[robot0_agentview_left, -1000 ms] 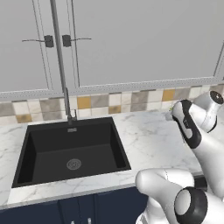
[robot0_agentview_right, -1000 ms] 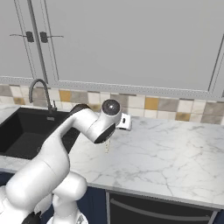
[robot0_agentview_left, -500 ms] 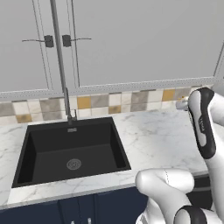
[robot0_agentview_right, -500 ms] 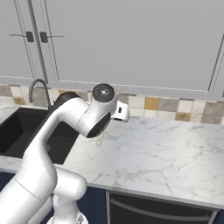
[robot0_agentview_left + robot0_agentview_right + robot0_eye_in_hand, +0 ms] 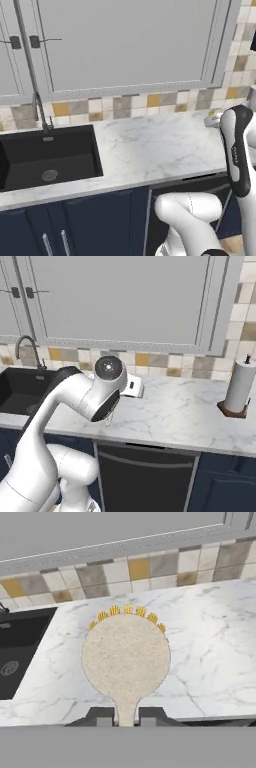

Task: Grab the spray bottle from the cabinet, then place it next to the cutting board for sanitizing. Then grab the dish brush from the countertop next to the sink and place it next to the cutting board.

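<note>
My gripper [image 5: 126,716] is shut on the thin handle of the dish brush [image 5: 126,662], one dark fingertip [image 5: 100,714] on each side of it. The brush's round cream head, edged with yellow bristles, hangs in the air above the white marble countertop [image 5: 210,642] and points toward the tiled backsplash. At the left lies the black sink [image 5: 15,657], also seen as the sink [image 5: 45,157] with its thin steel faucet [image 5: 40,110]. The spray bottle and the cutting board are out of view.
Light grey wall cabinets [image 5: 130,40] hang over the counter. A paper towel roll [image 5: 239,387] stands on a wooden base at the counter's right end. A dark dishwasher front [image 5: 145,476] sits under the counter edge, between navy base cabinets.
The whole scene has slid left in both base views, so the base has moved right. The sink is now at the left edge and the paper towel roll has come into view. The arm has turned.
</note>
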{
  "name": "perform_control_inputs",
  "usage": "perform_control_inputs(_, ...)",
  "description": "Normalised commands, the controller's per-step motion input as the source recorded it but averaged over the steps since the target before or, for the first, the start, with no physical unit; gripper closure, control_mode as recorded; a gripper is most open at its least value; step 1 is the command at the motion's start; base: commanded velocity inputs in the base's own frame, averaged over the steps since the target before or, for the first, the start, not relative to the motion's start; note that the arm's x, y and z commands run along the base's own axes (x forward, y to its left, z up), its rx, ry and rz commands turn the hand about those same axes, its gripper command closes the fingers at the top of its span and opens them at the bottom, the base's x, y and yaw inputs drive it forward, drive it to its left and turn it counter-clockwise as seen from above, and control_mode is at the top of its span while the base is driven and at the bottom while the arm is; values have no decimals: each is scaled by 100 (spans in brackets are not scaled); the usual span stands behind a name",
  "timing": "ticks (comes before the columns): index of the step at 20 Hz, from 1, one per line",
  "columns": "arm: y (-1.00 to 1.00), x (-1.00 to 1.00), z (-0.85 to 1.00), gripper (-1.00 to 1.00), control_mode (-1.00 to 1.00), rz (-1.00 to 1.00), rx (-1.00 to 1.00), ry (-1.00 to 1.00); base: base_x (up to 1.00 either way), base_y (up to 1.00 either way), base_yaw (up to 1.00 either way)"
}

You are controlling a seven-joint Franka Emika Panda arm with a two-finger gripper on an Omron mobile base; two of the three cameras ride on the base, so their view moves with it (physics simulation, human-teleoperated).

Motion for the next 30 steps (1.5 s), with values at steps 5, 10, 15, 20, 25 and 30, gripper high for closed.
perform_control_inputs(5, 0, 0, 0, 100, 100, 0, 0, 0, -24, -100, -7)
perform_control_inputs(10, 0, 0, 0, 100, 100, 0, 0, 0, -91, -100, -13)
perform_control_inputs(15, 0, 0, 0, 100, 100, 0, 0, 0, -71, -100, -13)
perform_control_inputs(20, 0, 0, 0, 100, 100, 0, 0, 0, 20, -100, -1)
perform_control_inputs(25, 0, 0, 0, 100, 100, 0, 0, 0, 50, -100, 1)
perform_control_inputs(30, 0, 0, 0, 100, 100, 0, 0, 0, 73, -83, 5)
